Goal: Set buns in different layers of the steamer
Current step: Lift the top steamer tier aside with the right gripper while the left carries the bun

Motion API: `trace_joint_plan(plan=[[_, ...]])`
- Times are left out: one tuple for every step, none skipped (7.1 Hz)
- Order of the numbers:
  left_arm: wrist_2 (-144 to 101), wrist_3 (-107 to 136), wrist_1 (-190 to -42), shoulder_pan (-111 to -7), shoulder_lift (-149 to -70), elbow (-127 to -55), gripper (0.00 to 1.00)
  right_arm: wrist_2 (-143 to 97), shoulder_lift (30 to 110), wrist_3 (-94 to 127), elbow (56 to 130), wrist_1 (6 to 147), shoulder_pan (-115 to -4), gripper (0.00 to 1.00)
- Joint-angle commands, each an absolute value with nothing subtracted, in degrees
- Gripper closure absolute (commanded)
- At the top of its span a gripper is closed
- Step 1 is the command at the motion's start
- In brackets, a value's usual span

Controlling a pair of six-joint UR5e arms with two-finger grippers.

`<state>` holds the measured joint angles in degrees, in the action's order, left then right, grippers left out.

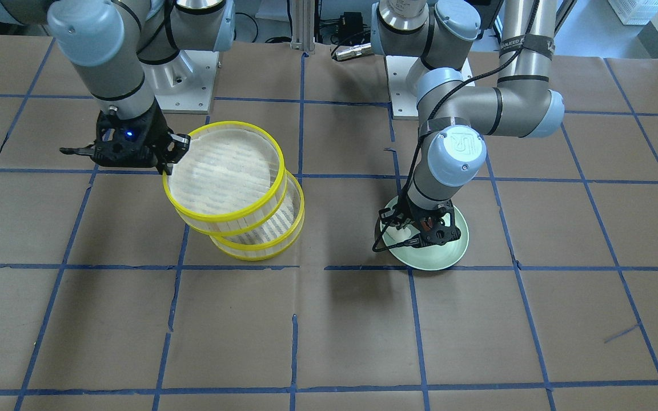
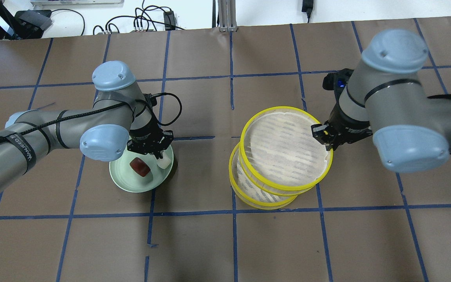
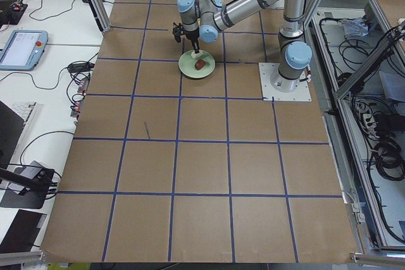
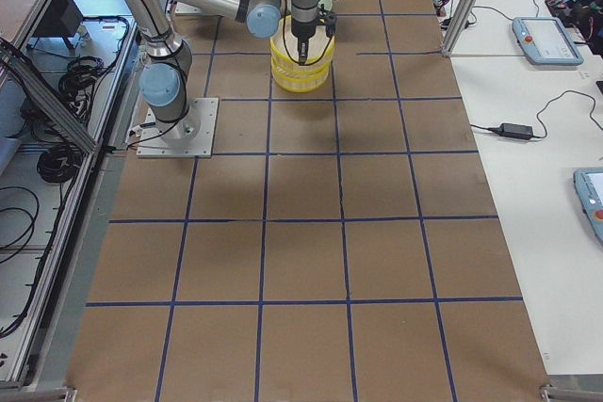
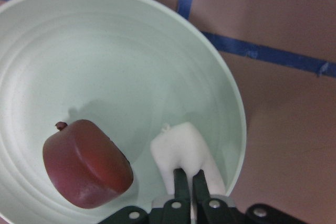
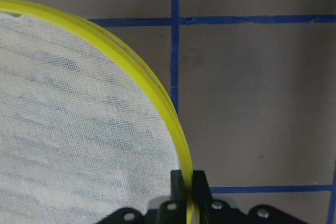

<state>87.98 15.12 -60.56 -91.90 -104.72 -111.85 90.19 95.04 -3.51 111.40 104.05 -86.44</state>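
The white bun point(image 5: 181, 148) and the dark reddish-brown bun point(image 5: 86, 163) lie in the pale green plate point(image 5: 105, 51). My left gripper point(image 5: 188, 176) is down in the plate and shut on the white bun's near end; it also shows in the overhead view point(image 2: 158, 154), with the dark bun point(image 2: 139, 166) beside it. My right gripper point(image 6: 188, 181) is shut on the yellow rim of the upper steamer tier point(image 2: 284, 149). That tier is tilted and offset over the lower tier point(image 2: 249, 192). Both tiers look empty.
The brown paper table top carries a blue tape grid point(image 2: 233, 211). The two arm bases point(image 1: 409, 85) stand at the robot's side of the table. Cables and devices lie beyond the table's far edge point(image 2: 143, 23).
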Motion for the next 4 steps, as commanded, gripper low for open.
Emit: trace_joint_plan(plan=[[88.2, 15.2, -64.6, -92.0, -101.9, -108.6, 0.99, 91.6, 95.9, -19.3, 105.5, 95.6, -74.9, 0.95], [87.6, 15.4, -69.7, -92.3, -99.9, -105.7, 0.99, 93.2, 96.0, -25.2, 105.5, 95.3, -71.3, 0.95], [86.5, 16.2, -72.2, -93.3, -97.9, -103.7, 0.99, 93.7, 95.9, -27.8, 105.5, 95.3, -69.9, 0.95], [83.1, 20.4, -72.6, -96.0, -96.7, -103.1, 0.99, 93.6, 95.9, -28.2, 105.6, 95.2, -69.4, 0.95]])
